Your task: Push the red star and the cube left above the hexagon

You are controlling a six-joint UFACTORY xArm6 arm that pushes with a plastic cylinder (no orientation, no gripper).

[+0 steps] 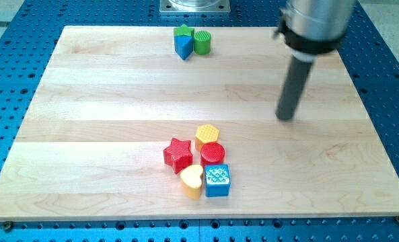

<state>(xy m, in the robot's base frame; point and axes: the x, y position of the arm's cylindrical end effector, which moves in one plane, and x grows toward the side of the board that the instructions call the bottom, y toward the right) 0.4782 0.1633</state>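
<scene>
my tip (286, 118) has no jaws to open or close; it is a plain dark rod resting on bare wood in the right half of the frame, touching nothing and holding nothing, well apart from every block. the red star (177, 154) lies below centre, at the left edge of a tight cluster; the blue cube (217, 180) sits at the cluster's lower right, just beside the yellow heart (192, 181). the yellow hexagon (207, 135) is at the cluster's top, touching the red cylinder (212, 154) beneath it. near the top edge, left of centre, a green star (183, 31), a blue block (183, 46) and a green cylinder (202, 42) huddle together. the wooden board (85, 101) is pale, lying on a blue perforated table (11, 27); a grey metal base (195, 6) shows at the top.
</scene>
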